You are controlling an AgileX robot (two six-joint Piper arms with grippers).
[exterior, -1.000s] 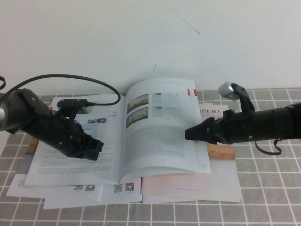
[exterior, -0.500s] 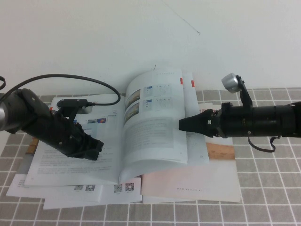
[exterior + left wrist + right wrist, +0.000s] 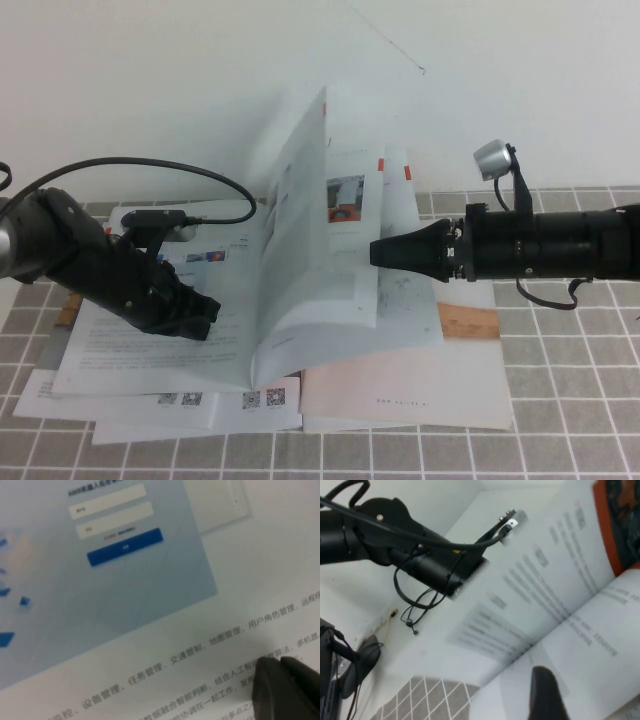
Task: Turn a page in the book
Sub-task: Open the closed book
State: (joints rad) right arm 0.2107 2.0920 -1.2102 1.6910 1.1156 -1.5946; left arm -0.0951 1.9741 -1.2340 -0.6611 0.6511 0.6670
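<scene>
The book [image 3: 345,305] lies open on the tiled table. Its page [image 3: 300,200] stands almost upright above the spine, with small photos on its left face. My right gripper [image 3: 375,252] is open, right of the raised page and over the right-hand leaf below it. In the right wrist view a dark fingertip [image 3: 545,690] rests against white paper beside the lifted page [image 3: 535,580]. My left gripper [image 3: 207,312] is shut and presses on the book's left page. The left wrist view shows it [image 3: 277,667] on printed text.
A beige booklet [image 3: 420,392] and white booklets with QR codes [image 3: 180,402] lie under the book. A brown band on the beige booklet shows at the right. A black cable [image 3: 180,165] loops behind the left arm. The white wall is close behind.
The page has risen from lying curved on the right side to nearly upright, swinging leftward. My right gripper has moved up and slightly left, beside it. The left gripper has stayed put.
</scene>
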